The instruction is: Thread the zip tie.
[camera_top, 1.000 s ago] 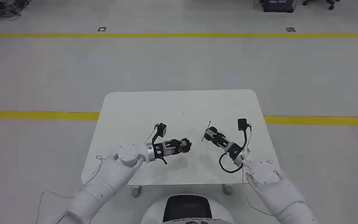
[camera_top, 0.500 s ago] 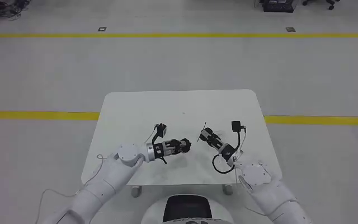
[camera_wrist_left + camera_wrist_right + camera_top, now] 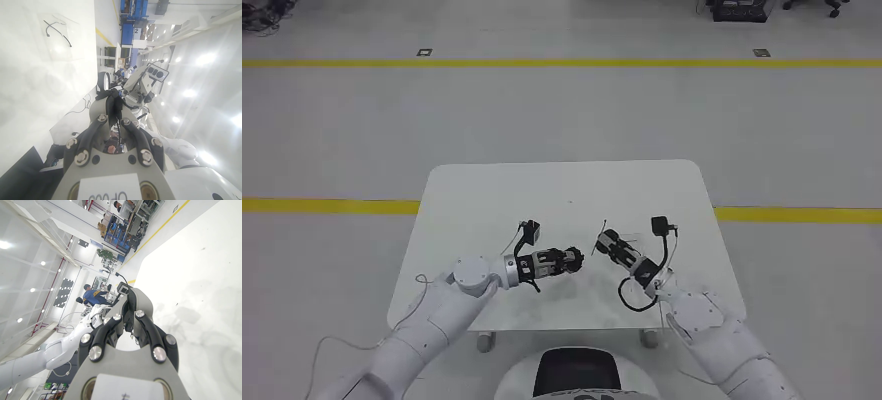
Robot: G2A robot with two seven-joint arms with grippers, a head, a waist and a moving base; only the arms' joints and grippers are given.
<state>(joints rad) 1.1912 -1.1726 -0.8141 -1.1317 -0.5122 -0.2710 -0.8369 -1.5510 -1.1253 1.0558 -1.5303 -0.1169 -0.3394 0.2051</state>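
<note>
Standing by the desk [image 3: 492, 195], I see both arms held above it, tips turned toward each other over its near half. The right tool [image 3: 602, 241] is clamped tight on the tie [image 3: 124, 278], low down, so a curved length stands free past the fingertips with a small block at its end. I judge that this free length is kept clear on purpose, as the part to be lined up with the other arm. The left tool [image 3: 570, 260] is likewise pressed closed, on a black strip [image 3: 110, 96] bunched at its tips, with a thin dark line running back between the fingers. Whether that is the same tie's other end or a second one, I cannot tell. The two tools sit near each other but apart, the right a touch farther from the robot.

From above you get that gap and the facing angle, with the tie as a bare hairline pointing away from the right tool. The right wrist view gives the grip itself and the tie's bend. The left wrist view gives its own clamp and, well away on the desk, a clear bag [image 3: 56, 55] with spare ties [image 3: 64, 37] lying flat in it.
</note>
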